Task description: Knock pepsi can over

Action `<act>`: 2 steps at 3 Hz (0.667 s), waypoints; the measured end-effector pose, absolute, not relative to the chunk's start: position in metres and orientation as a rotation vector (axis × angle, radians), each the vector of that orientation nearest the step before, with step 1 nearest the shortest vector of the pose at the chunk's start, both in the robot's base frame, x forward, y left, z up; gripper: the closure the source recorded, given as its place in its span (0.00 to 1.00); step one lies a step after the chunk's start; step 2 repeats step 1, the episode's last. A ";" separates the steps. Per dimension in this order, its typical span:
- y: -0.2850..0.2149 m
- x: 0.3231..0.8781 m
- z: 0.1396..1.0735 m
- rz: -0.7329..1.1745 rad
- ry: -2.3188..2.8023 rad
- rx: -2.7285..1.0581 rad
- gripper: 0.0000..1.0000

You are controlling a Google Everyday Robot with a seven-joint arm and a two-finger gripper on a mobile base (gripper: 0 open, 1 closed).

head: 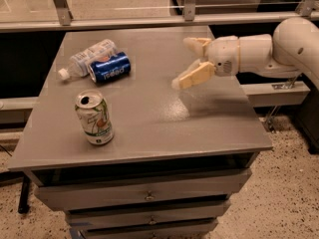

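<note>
From my seat the dark blue aluminium pepsi can (109,67) already lies on its side near the far left corner of the flat grey cabinet top (164,126). Its silver end faces left, and its long side is right against a clear plastic bottle (87,58) with a white cap, which also lies flat. As I read it the knock is done, so the step in hand is getting the arm away cleanly. The cream-coloured two-finger gripper (183,62) hangs above the right half of the top, well apart from the pepsi can, with its fingers spread wide and nothing between them. To finish well I would take it up and back toward the right, the side the arm reaches in from, and keep it high enough that the lower finger never drags on the surface. A can on its side rolls easily. The plastic bottle should check it on the far side but nothing guards the near side, so I want no brush or jolt to the cabinet. The white-and-green 7UP can (94,117), a cylinder with an opened top, stands upright near the front left. It is off my exit path and I would keep it that way, with no sweep across the front.
</note>
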State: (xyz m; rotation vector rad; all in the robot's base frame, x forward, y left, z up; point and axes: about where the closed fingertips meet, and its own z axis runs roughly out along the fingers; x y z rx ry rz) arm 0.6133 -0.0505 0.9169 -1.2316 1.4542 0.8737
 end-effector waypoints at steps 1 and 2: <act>-0.053 0.615 0.916 0.865 1.459 -1.231 0.00; -0.053 0.615 0.916 0.865 1.459 -1.231 0.00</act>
